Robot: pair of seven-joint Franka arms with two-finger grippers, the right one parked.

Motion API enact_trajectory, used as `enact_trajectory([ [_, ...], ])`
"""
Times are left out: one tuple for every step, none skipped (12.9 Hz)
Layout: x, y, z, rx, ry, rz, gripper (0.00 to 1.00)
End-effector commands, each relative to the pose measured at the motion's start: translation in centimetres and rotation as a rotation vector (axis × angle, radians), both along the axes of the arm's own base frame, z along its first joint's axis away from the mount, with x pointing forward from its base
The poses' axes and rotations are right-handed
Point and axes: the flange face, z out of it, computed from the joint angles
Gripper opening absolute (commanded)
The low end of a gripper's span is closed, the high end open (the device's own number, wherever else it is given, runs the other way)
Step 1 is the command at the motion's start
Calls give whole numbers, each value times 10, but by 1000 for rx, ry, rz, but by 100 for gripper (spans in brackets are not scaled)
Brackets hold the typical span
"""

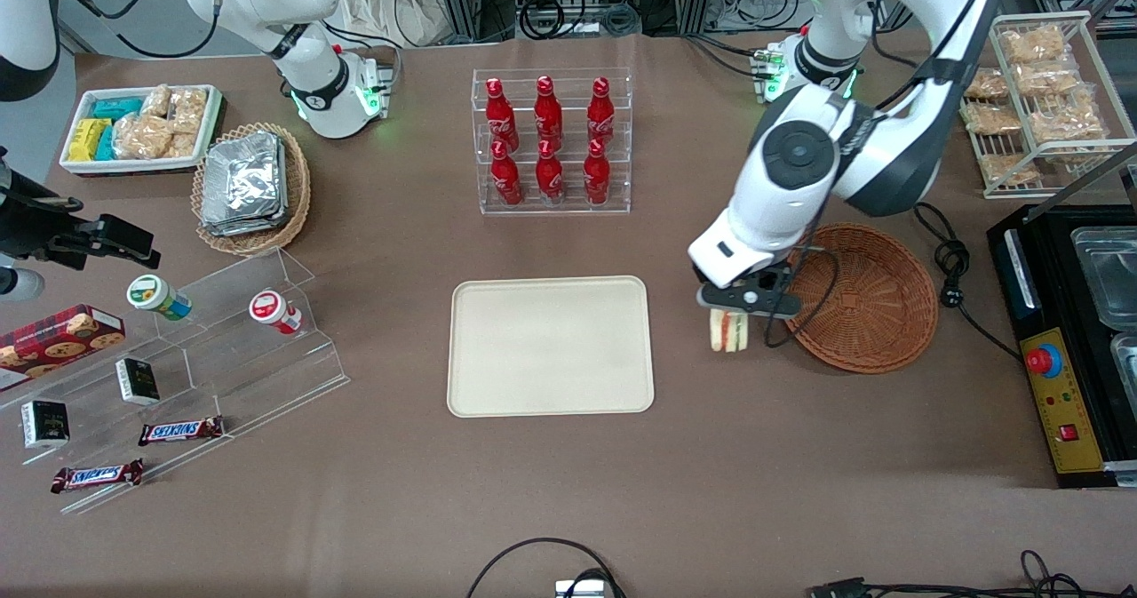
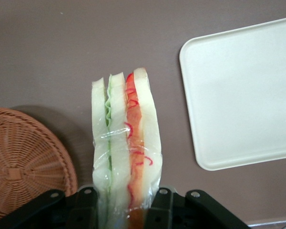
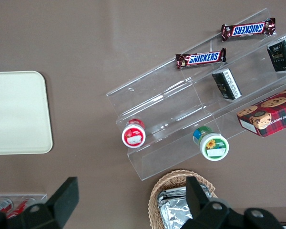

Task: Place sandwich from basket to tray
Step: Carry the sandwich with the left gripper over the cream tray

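Black cables (image 1: 542, 567) trail along the table edge closest to our front camera, with brown cloth stretching up to the cream tray (image 1: 551, 346), which sits bare at the table's middle. Beside the tray, toward the working arm's end, we see the left gripper (image 1: 739, 303) hanging above the cloth with its fingers (image 2: 163, 210) clamped on the sandwich (image 1: 728, 330). In our wrist view the wrapped wedge juts out from between the black fingers, its white bread, green and red-orange layers facing the lens, held above the strip of cloth that separates the basket (image 1: 864, 298) from the tray. We see the sandwich just clear of the reddish-brown basket's rim and not yet over the tray; nothing stands on the cloth between them. A black cable (image 1: 804, 291) loops from the wrist across the basket's edge.

Farther from our camera than the tray, six red bottles (image 1: 549, 140) stand in a clear rack (image 1: 552, 142). Toward the parked arm's end we note a tan wicker basket of foil packs (image 1: 244, 182), a white bin of snacks (image 1: 140, 127), and a clear stepped stand (image 1: 204, 358) with two Snickers bars (image 1: 182, 430), small jars and a cookie box (image 1: 58, 335). At the working arm's end, a wire shelf (image 1: 1044, 100) holds bagged pastries above a black machine (image 1: 1066, 340).
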Motion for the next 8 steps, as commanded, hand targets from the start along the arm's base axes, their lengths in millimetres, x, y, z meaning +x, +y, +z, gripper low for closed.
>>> enact_trajectory([
  [16, -26, -14, 8, 16, 26, 28],
  [17, -36, -18, 0, 19, 30, 28],
  [17, -48, -22, -9, 20, 43, 28],
  [22, -50, -28, -16, 27, 69, 28],
  [21, -54, -32, -4, 19, 80, 28],
  [6, -78, -37, 17, 3, 54, 28],
  [0, -90, -47, 24, 5, 58, 28],
  [4, -94, -56, 20, -2, 77, 28],
])
